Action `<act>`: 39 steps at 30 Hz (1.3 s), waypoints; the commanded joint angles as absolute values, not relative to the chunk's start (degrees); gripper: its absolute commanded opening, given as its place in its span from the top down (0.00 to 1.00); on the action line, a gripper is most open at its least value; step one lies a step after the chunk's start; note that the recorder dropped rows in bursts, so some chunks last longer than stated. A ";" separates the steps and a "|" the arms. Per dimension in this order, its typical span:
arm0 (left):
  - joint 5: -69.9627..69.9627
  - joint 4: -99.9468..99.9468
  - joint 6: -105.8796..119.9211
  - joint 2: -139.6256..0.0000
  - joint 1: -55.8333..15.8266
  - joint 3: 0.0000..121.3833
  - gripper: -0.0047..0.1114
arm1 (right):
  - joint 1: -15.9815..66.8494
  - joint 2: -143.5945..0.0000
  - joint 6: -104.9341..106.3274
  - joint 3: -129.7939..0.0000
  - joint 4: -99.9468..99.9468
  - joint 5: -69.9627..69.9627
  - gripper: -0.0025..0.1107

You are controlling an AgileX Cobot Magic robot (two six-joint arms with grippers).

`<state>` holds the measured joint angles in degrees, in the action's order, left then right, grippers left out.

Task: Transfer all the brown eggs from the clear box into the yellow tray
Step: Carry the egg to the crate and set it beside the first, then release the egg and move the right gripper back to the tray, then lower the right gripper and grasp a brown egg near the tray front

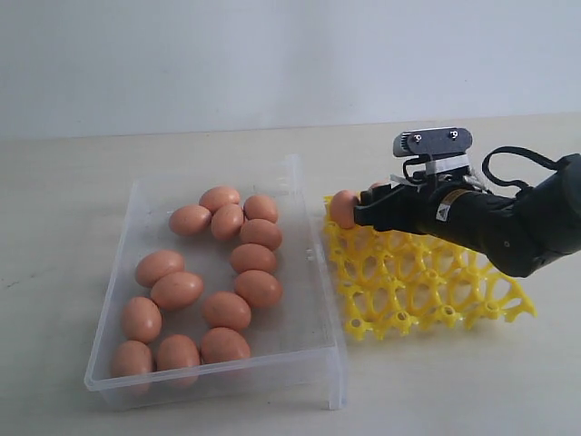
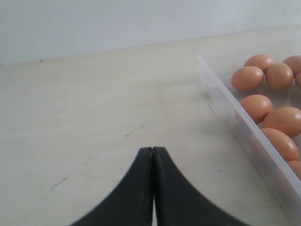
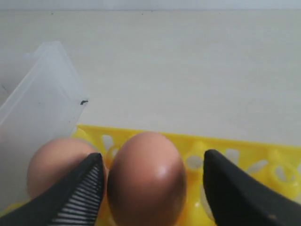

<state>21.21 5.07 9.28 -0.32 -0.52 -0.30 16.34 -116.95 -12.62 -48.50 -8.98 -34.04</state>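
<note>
The clear box (image 1: 313,272) on the left holds several brown eggs (image 1: 259,288). The yellow tray (image 1: 427,282) lies right of it. My right gripper (image 1: 368,209) hovers over the tray's far left corner, open. A brown egg (image 3: 146,179) stands in a tray cup (image 3: 244,155) between its fingers; a gap shows beside one finger. A second egg (image 3: 54,162) sits in the cup nearer the box, also seen as the egg (image 1: 342,207) in the exterior view. My left gripper (image 2: 153,149) is shut and empty over bare table beside the box wall (image 2: 235,113). It is out of the exterior view.
The right arm's black body (image 1: 508,227) lies across the tray's far right part. The tray's near rows of cups (image 1: 399,313) hold nothing. Pale table (image 1: 454,381) surrounds both containers, with a white wall behind.
</note>
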 commanded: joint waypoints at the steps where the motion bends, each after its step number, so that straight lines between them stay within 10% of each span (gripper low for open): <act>1: 20.66 5.28 9.10 0.00 -0.60 0.00 0.96 | 15.99 -116.21 -12.04 -48.39 -9.56 -31.67 0.39; 7: 20.66 5.28 8.99 0.00 -0.60 0.00 0.96 | 15.99 -106.95 -6.77 -48.39 -10.43 -20.28 0.47; 15: 20.66 5.28 8.99 0.00 -0.60 0.00 0.96 | 21.08 -85.83 -2.76 -53.75 -10.73 1.95 0.98; 30: 20.66 5.28 9.10 0.00 -0.60 0.00 0.96 | 42.08 -107.02 25.77 -86.38 11.05 45.76 0.94; 39: 20.66 5.28 9.10 0.00 -0.60 0.00 0.96 | 48.04 -117.64 59.91 -94.24 10.73 48.60 0.49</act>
